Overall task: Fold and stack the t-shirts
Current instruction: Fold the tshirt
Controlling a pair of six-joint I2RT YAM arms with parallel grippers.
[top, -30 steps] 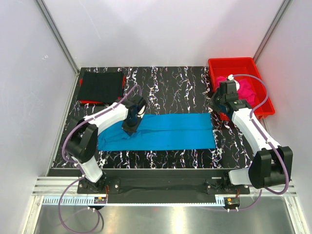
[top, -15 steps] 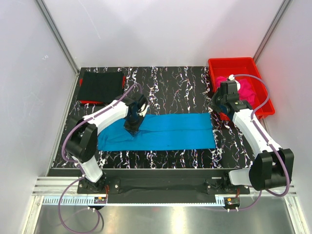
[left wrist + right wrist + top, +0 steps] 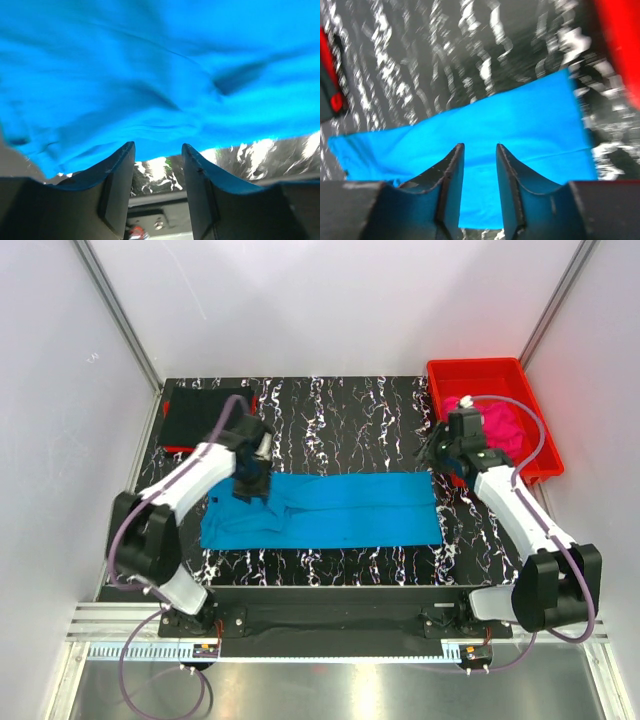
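Blue shirt (image 3: 340, 510) lies lengthwise left-right. My left pincer (image 3: 248, 488), apart, is over its left end; right pincer (image 3: 438, 456), apart, is near its right.

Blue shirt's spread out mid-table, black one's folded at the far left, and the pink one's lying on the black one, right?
Not quite: the pink shirt lies bunched in the red bin at the far right, not on the black shirt, as the top external view shows. The rest, blue shirt included, holds.
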